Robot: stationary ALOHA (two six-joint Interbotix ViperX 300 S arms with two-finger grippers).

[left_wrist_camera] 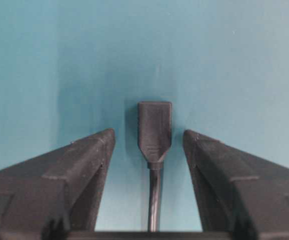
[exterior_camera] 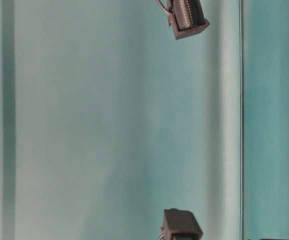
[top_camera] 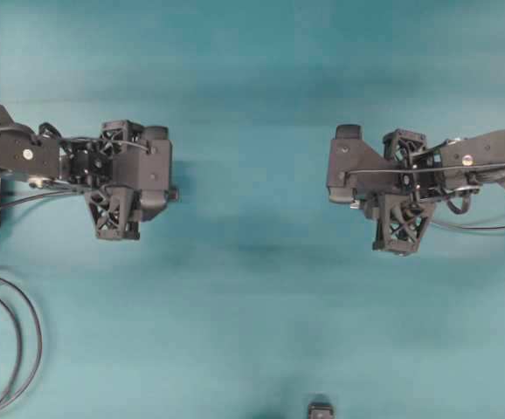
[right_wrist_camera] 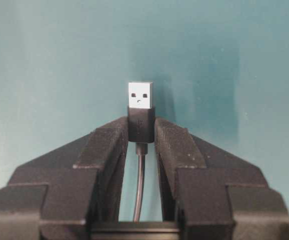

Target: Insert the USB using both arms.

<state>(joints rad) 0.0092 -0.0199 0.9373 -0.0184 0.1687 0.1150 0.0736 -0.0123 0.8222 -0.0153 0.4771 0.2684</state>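
Overhead view: left arm (top_camera: 25, 161) enters from the left edge at mid-height, its gripper (top_camera: 172, 194) pointing toward centre frame; right arm (top_camera: 488, 161) enters from the right edge, its gripper (top_camera: 333, 188) facing the other across a wide strip of bare teal table (top_camera: 252, 288). The two are well apart. Looped dark cable coil (top_camera: 17, 340) lies at lower left of that view; a small dark object (top_camera: 321, 409) sits at the bottom edge near centre, too small to identify. Right wrist view: right gripper (right_wrist_camera: 142, 131) has its jaws drawn in tight on the dark body of the USB (right_wrist_camera: 140, 100); the silver metal tip stands clear above the fingertips (right_wrist_camera: 170, 132) in centre frame, its thin cable running down between the fingers. Left wrist view: left gripper (left_wrist_camera: 149, 142) has its jaws spread, with a clear gap on each side of an all-dark socket (left_wrist_camera: 154, 127) sitting centre frame between the fingertips (left_wrist_camera: 102, 145), touching neither; its cable drops to the bottom edge. Whether the socket rests on the table or is held further back cannot be told. Table-level view: only dark gripper parts at top and bottom edges, right of centre.
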